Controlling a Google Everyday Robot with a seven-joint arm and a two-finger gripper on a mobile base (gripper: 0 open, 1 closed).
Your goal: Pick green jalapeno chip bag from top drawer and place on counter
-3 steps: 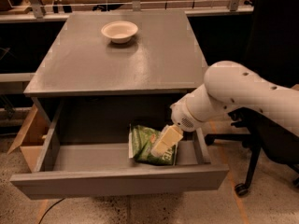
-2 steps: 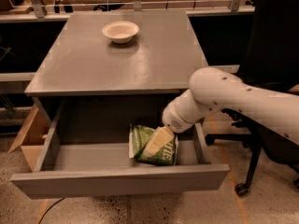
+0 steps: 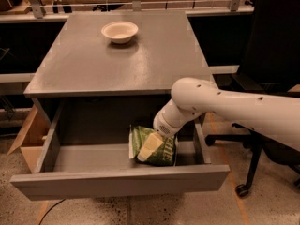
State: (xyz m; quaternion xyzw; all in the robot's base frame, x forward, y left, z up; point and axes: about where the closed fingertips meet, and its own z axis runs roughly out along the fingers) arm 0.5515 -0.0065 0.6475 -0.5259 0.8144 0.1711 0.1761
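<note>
The green jalapeno chip bag [image 3: 165,150] lies in the right half of the open top drawer [image 3: 117,184], tilted against the drawer floor. My gripper [image 3: 149,147], cream-coloured at the end of the white arm [image 3: 225,108], reaches down into the drawer from the right. It sits on the bag's left half and covers part of it. The grey counter [image 3: 126,67] is directly above the drawer.
A white bowl [image 3: 119,31] stands at the back of the counter. A black office chair [image 3: 274,60] is on the right, close to the arm. A cardboard box [image 3: 26,137] sits on the floor left of the drawer. A wooden bench runs behind.
The arm has swung left and further over the drawer. The gripper has moved left across the bag, from its right edge onto its left half. The bag has stayed in place.
</note>
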